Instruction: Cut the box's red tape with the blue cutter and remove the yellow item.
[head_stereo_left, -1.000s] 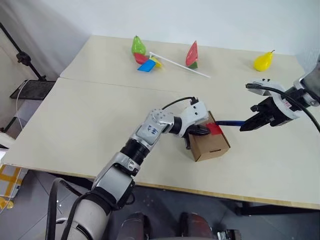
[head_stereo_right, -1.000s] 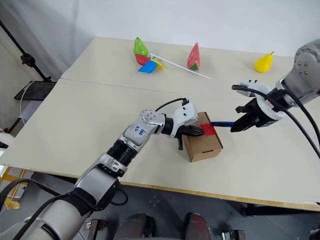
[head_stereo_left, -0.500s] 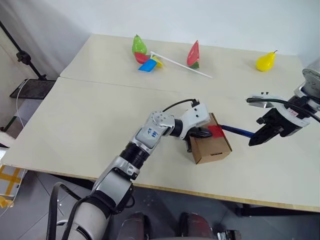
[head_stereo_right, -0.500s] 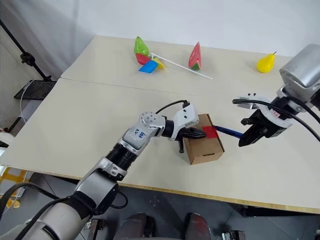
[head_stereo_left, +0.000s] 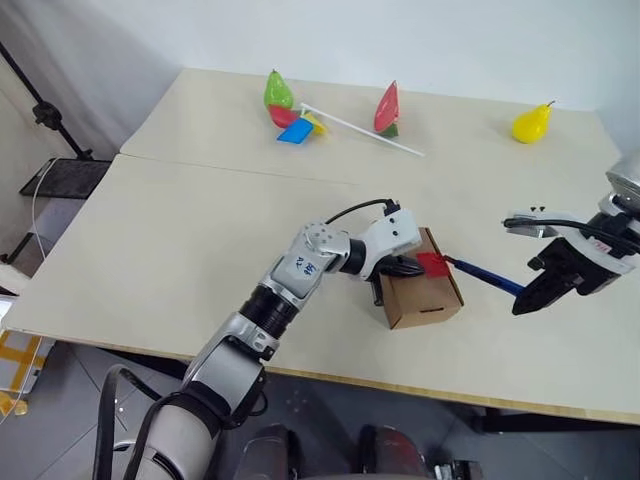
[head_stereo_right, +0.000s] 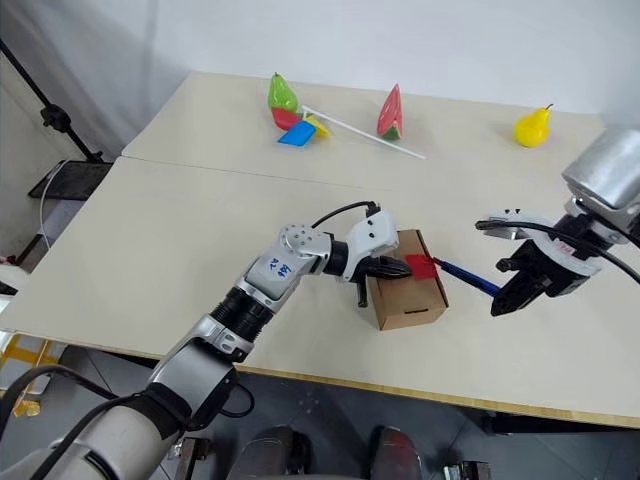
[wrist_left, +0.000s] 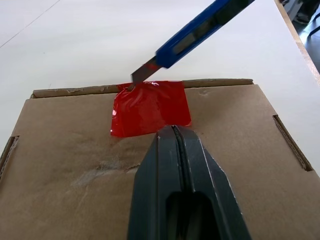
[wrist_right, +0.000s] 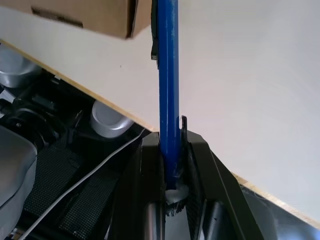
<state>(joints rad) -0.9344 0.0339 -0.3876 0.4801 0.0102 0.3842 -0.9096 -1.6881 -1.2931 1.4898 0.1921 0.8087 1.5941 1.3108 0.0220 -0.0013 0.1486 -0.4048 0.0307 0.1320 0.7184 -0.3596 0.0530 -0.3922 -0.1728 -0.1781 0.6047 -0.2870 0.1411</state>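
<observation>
On the bench (head_stereo_left: 150, 230), near its front edge, the box (head_stereo_left: 425, 295) is pinned from the left by the left tool (wrist_left: 173, 131), whose fingers are pressed fully together and laid flat on the top flap, gripping nothing. The red tape (wrist_left: 150, 107) is seen just past those fingertips, straddling the flap seam at the box's right edge. The silver blade of the blue cutter (head_stereo_left: 488, 277) is set against the tape's far corner. Further right, the cutter's rear end is clamped narrowly in the right tool (head_stereo_right: 508, 296). The carton is judged light and thin-walled, easily slid or dented, so it is best steadied on the flap. The cutter is judged slim, stiff and smooth, so it is best gripped well back from the blade. The yellow item is at the far right of the bench.
</observation>
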